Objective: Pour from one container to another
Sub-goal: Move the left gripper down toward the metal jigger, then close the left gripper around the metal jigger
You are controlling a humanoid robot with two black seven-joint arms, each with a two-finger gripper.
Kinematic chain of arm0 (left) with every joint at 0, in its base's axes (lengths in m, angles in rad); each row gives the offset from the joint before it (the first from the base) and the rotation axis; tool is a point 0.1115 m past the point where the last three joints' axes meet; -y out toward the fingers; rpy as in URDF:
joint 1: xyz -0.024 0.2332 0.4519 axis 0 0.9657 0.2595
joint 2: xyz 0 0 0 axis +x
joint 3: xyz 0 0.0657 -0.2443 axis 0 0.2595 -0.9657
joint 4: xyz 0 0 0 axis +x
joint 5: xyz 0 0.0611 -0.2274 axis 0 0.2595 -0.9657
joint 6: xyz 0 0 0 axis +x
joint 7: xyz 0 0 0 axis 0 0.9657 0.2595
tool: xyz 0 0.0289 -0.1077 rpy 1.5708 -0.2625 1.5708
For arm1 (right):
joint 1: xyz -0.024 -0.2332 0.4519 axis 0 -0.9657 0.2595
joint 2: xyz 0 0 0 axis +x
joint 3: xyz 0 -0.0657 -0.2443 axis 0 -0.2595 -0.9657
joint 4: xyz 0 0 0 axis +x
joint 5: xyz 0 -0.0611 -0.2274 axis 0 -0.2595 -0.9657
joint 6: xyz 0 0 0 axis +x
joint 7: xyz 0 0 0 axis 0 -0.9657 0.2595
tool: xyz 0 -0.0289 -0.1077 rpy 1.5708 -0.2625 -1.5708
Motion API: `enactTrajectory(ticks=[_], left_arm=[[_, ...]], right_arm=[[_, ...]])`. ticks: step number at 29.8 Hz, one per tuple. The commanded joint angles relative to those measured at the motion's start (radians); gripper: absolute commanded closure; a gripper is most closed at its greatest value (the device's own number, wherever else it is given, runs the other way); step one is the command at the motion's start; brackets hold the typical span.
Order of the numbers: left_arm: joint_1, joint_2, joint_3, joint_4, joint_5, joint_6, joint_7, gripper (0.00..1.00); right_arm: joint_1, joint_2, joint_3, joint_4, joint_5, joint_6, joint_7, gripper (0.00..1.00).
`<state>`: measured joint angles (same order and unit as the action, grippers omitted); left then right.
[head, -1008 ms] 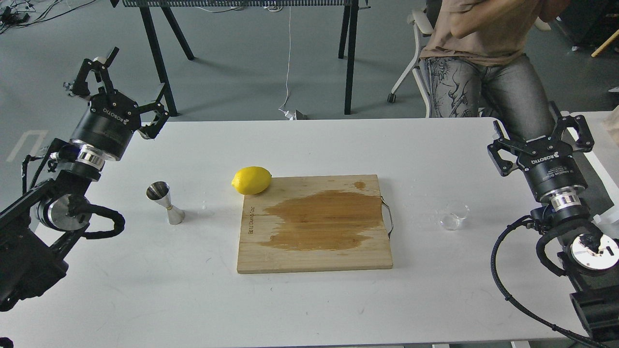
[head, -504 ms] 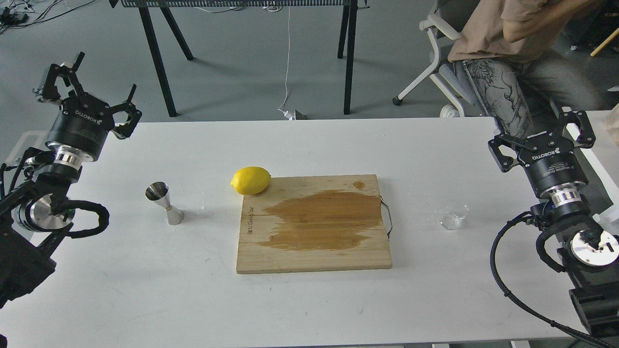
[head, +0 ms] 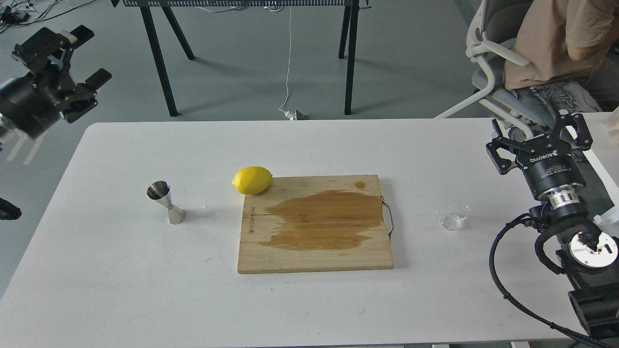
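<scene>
The left gripper hangs beyond the counter's far left corner, well apart from everything, its fingers apart and holding nothing. Against the picture half a second ago it has swung up and outward, and most of the left arm has left the view.

The jigger stands upright on the left part of the counter, unmoved. It looks stiff and light, and with so narrow a foot it would likely tip at a nudge, so it is better left standing as the receiver.

Next come the lemon, resting on the board's far left corner, and the board with its broad wet stain (both as before).

The glass sits upright on the right part of the counter, just past the board's wire handle. I judge it light, slippery and breakable; a gentle hold across its round wall, below the rim, seems safest.

The right gripper hovers near the glass, behind and to its right, fingers spread and empty, hardly shifted since earlier.
</scene>
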<state>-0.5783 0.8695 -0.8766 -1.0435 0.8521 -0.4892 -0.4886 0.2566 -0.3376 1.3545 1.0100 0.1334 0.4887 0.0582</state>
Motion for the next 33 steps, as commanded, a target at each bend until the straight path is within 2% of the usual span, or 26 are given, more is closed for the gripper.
enactTrajectory(ticks=[1, 2, 5, 10, 15, 21, 24, 28, 33], left_arm=[[0.006, 0.013, 0.004, -0.095, 0.187, 0.0, 0.0, 0.0], [0.008, 0.008, 0.005, -0.111, 0.247, 0.017, 0.0, 0.0], [0.035, -0.004, 0.021, -0.136, 0.384, 0.148, 0.0, 0.01], [0.15, 0.003, 0.042, -0.191, 0.461, 0.334, 0.0, 0.01], [0.317, 0.008, 0.042, -0.224, 0.605, 0.622, 0.0, 0.02], [0.463, 0.009, 0.041, -0.277, 0.657, 0.814, 0.0, 0.02], [0.512, 0.003, 0.044, -0.277, 0.714, 0.874, 0.0, 0.02], [0.577, -0.035, 0.042, -0.274, 0.814, 0.914, 0.0, 0.02], [0.603, -0.115, 0.042, -0.235, 0.915, 0.919, 0.0, 0.02]], right_arm=[[0.001, 0.0, 0.002, -0.001, 0.0, 0.0, 0.002, 0.01], [0.001, 0.0, 0.003, -0.001, 0.0, 0.0, 0.002, 0.01], [0.0, -0.003, 0.005, -0.001, 0.0, 0.0, 0.002, 0.01], [0.0, -0.003, 0.006, -0.016, 0.0, 0.0, 0.002, 0.01], [-0.007, -0.003, 0.006, -0.019, 0.0, 0.0, 0.003, 0.01], [-0.007, -0.001, 0.005, -0.03, 0.0, 0.0, 0.002, 0.01], [-0.007, -0.001, 0.005, -0.033, 0.0, 0.0, 0.003, 0.01], [-0.008, 0.0, 0.003, -0.033, 0.0, 0.0, 0.003, 0.01], [-0.008, 0.0, 0.003, -0.033, 0.0, 0.0, 0.003, 0.01]])
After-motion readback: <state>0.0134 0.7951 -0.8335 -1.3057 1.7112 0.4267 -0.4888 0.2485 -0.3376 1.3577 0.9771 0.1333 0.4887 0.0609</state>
